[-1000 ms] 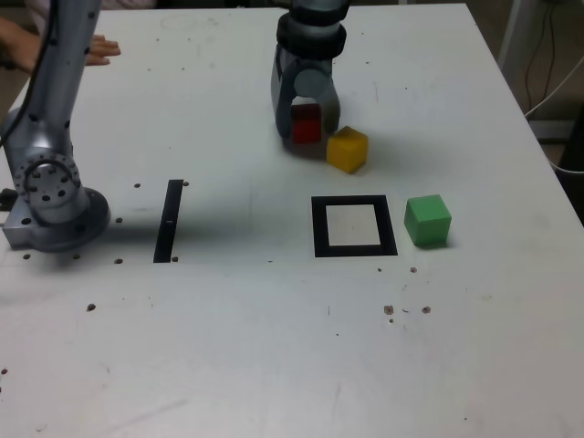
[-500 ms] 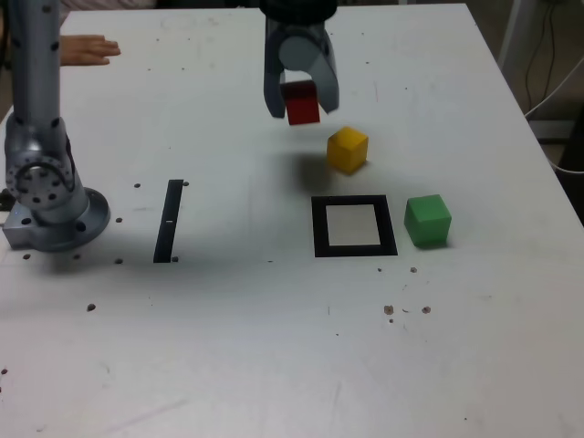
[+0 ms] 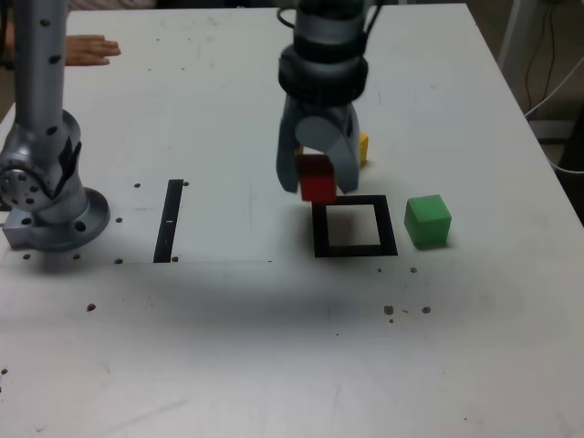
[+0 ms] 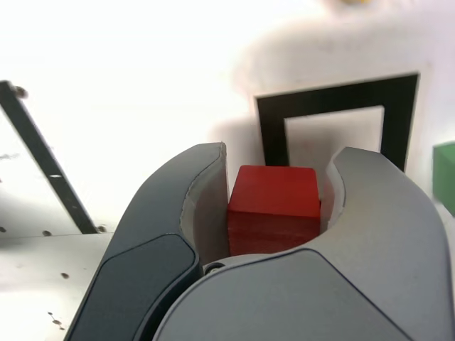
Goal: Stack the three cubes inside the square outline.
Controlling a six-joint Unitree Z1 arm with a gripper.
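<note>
In the exterior view my claw [image 3: 318, 181] hangs from an upright arm, pointing straight down, its two jaws clamped on the red cube [image 3: 318, 178]. The cube is off the worktop [image 3: 274, 347], in the air. The square outline [image 3: 354, 226] lies just below and a little toward that view's right of the cube, so I judge the coming move to be a short shift that way and then a descent. The green cube [image 3: 427, 220] sits on the worktop just beside the outline's right edge. The yellow cube [image 3: 362, 149] is behind the outline, mostly hidden by my claw. A thin black strip [image 3: 168, 220] lies well to the outline's left, near my base. A person's hand [image 3: 89, 48] rests at the far edge.

In the wrist view the red cube [image 4: 274, 207] fills the narrow gap between my jaws, squarely held. The outline [image 4: 337, 121] lies just beyond it, offset toward the green cube [image 4: 444, 174], its pale centre empty.
</note>
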